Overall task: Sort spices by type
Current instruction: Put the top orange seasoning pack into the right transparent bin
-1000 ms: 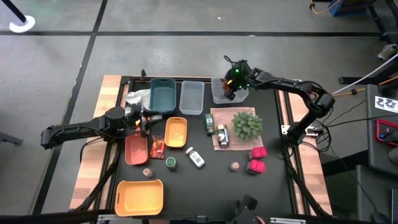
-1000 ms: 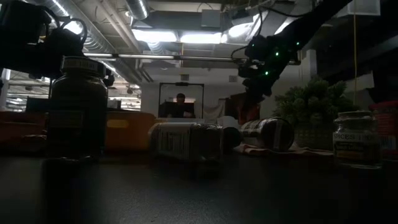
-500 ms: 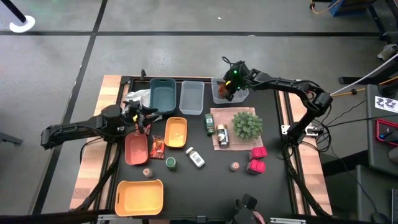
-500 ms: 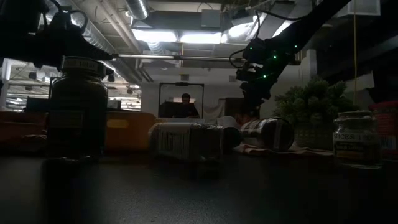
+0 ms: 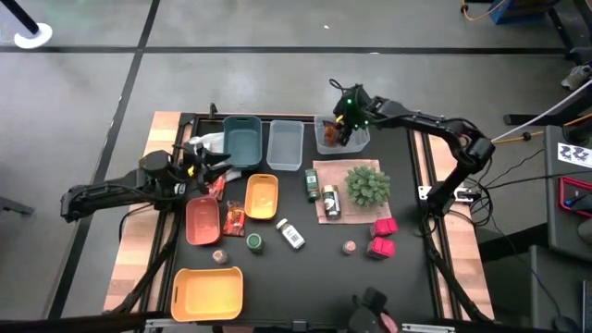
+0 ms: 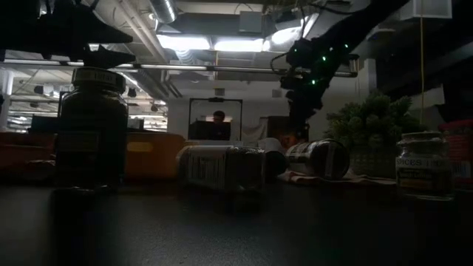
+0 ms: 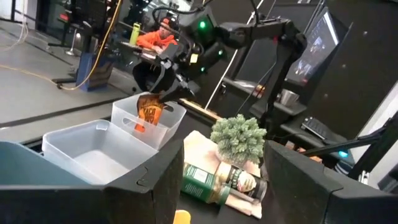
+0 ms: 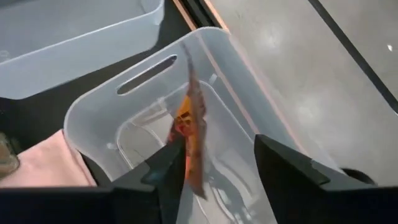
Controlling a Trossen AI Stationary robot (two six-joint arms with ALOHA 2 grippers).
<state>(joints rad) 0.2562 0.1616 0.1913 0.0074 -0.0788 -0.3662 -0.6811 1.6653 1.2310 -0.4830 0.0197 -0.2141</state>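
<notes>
Right gripper [image 5: 343, 127] hovers over the clear bin [image 5: 330, 144] at the worktop's far edge, fingers parted, released. A red-orange packet [image 8: 189, 137] stands on edge inside that bin, between the fingers but apart from them. Left gripper [image 5: 218, 169] waits near the worktop's left edge beside the teal bin [image 5: 241, 153], fingers spread, holding nothing.

One camera hangs over me, looking straight down on the whole bench [image 5: 407, 213]. Another sits at bench-top level, close behind a dark jar [image 6: 92, 129], facing the room. My left wrist camera looks across the bench at my right arm; my right wrist camera peers closely down into the clear bin [image 8: 239, 78]. Both wrist views share that bin [image 7: 166, 124] and its orange packet [image 8: 190, 134].
</notes>
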